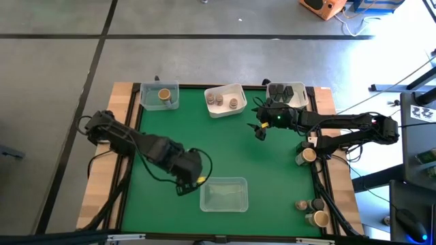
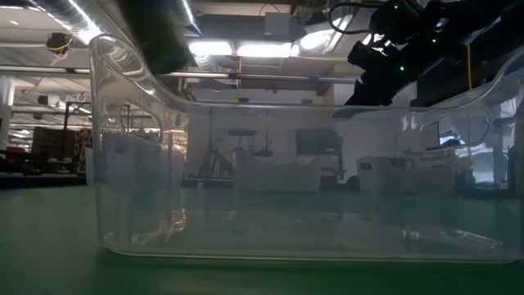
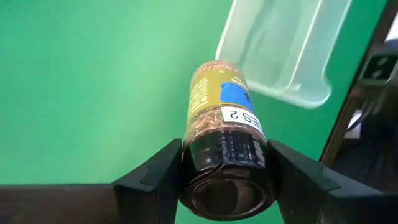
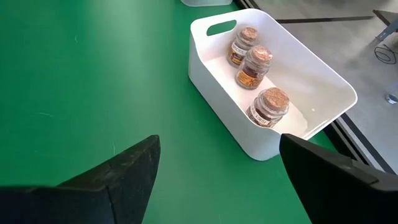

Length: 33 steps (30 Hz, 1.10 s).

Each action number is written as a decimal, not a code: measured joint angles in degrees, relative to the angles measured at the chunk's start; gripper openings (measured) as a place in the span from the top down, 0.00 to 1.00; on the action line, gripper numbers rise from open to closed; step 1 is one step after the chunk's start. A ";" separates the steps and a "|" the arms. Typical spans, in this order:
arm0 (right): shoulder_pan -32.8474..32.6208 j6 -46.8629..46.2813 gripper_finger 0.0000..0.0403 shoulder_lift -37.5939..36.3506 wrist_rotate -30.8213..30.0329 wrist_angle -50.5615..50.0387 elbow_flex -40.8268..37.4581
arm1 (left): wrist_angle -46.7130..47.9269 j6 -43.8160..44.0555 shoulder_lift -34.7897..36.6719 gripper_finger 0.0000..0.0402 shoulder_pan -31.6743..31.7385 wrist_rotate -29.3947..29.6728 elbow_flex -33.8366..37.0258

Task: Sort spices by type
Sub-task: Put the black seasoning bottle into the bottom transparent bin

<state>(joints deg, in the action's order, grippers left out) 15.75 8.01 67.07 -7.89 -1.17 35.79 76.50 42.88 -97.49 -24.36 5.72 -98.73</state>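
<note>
Your high camera looks straight down on the whole green tabletop (image 1: 225,150). Your low camera sits at surface level, pressed close against the clear rectangular plastic tray (image 2: 295,188), which the left wrist camera also sees nearby. Your right wrist camera faces the white rectangular plastic bin (image 4: 311,81), shared with the overhead view.

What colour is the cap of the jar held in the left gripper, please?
Black, seen best in the left wrist view: jar, left gripper.
</note>
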 joint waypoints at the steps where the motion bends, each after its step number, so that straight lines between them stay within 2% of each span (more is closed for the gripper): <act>1: -0.01 0.00 0.18 0.00 0.01 -0.14 0.00 | -0.53 -0.76 0.00 0.53 0.63 0.10 -0.51; 8: 0.01 1.08 0.18 0.01 0.01 -0.32 0.00 | -7.38 -7.95 -3.39 0.53 2.65 0.07 -4.19; 20: 0.02 1.53 0.18 0.02 0.01 -0.28 0.00 | -1.47 -18.64 -19.79 0.53 2.96 -1.12 -16.86; 28: 0.02 1.55 0.18 0.02 0.03 -0.41 0.00 | -0.39 -20.15 -25.37 0.51 2.97 -2.35 -17.51; 33: 0.02 1.46 0.18 0.02 0.05 -0.55 0.00 | -1.06 -18.24 -26.09 0.51 2.97 -2.98 -17.04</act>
<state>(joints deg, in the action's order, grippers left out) 15.77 9.47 67.09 -7.84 -1.72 35.79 75.44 24.65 -123.59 -21.39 2.74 -115.77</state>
